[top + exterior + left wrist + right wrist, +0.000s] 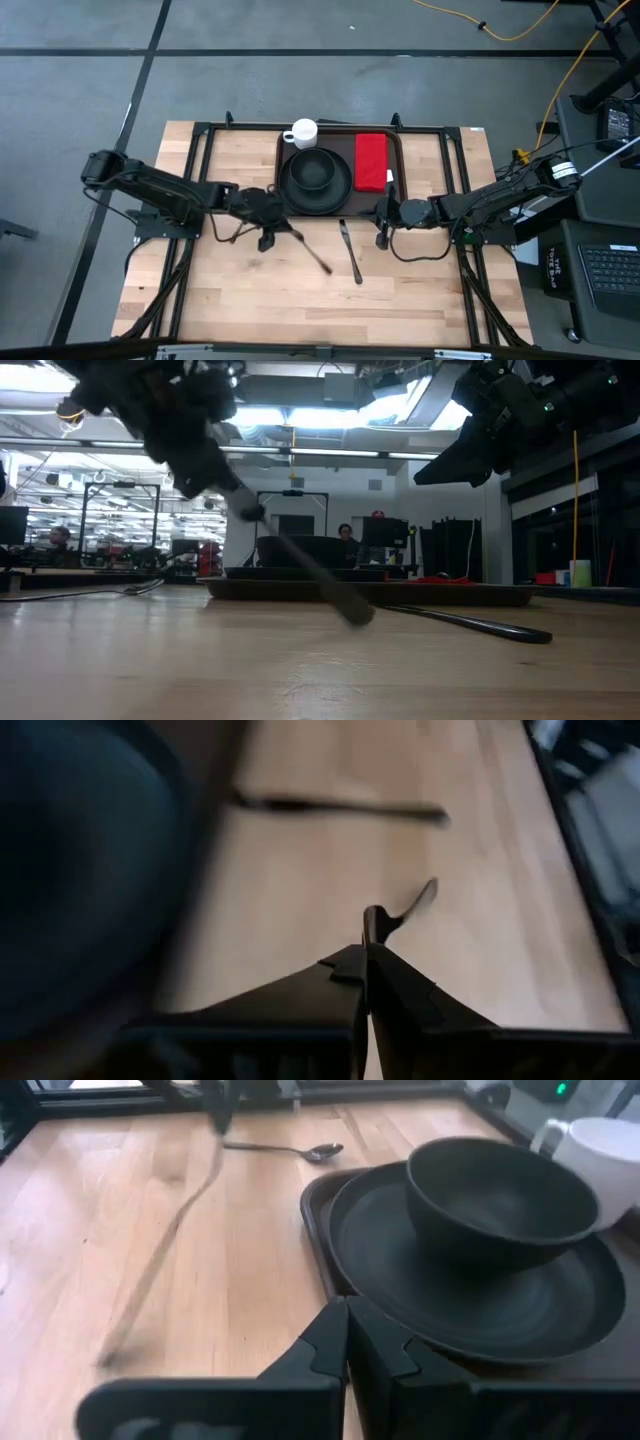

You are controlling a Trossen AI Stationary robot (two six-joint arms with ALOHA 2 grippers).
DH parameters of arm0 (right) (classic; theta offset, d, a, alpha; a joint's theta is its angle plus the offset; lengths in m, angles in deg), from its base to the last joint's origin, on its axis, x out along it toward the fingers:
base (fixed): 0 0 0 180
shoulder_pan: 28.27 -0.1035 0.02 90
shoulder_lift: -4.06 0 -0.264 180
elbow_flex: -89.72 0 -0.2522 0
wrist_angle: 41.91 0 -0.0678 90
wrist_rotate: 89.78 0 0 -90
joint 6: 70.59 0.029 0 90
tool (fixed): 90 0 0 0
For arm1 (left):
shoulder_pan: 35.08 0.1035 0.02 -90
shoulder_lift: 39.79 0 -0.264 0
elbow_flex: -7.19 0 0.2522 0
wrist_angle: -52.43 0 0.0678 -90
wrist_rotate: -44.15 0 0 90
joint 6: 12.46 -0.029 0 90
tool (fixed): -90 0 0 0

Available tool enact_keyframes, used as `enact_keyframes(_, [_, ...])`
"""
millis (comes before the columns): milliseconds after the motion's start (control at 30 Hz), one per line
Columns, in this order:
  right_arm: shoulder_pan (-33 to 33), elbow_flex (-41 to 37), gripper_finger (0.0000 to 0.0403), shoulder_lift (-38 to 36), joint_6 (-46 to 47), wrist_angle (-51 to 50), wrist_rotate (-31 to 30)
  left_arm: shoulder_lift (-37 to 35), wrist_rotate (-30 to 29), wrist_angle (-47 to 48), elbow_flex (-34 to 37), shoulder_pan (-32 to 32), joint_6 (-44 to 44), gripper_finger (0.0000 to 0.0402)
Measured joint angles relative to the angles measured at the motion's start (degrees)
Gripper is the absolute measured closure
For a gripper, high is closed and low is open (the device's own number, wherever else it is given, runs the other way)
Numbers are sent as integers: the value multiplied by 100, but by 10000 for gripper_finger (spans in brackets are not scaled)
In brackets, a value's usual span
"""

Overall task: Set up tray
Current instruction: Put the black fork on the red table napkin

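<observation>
High view: we see the tray (340, 140) just beyond both grippers, holding plate (316, 180), bowl (315, 168), mug (301, 132) and napkin (371, 160), with the left gripper (268, 238) clamped on a utensil (310, 253) and the right gripper (381, 236) pressed together, empty, near a knife (349, 250). Low view: the tray (370, 592) sits flat behind the raised utensil (300, 560). Wrist views: the left fingers (400, 995) pinch the handle and the right gripper (347, 1342) is together at the tray (318, 1220) edge; we judge the tray stiff, loaded and heavy, best gripped by its rim.

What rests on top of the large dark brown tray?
On the dark brown rectangular tray sit a round black plate carrying a black bowl, a white mug and a red folded napkin. The tray floor beneath them is hidden.
</observation>
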Motion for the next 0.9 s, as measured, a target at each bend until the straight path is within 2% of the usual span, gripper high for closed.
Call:
enact_keyframes(133, [1,2,389,-2,-289,320,-3,-440,-772,-61,0,11,-228,401])
enact_keyframes(367, [1,335,389,-2,-1066,458,-19,-994,-1674,-408,-9,9,-651,401])
enact_keyframes(533, [-1,944,389,-6,-1458,307,-803,-1076,-2786,-834,-9,13,-1149,401])
enact_keyframes(700, [-1,1514,396,35,-1742,-610,-1617,-1076,-3217,-1345,-11,15,-1569,401])
enact_keyframes(900, [-54,1842,392,358,-2163,-758,-1655,-1076,-3733,-1487,-11,17,-1841,400])
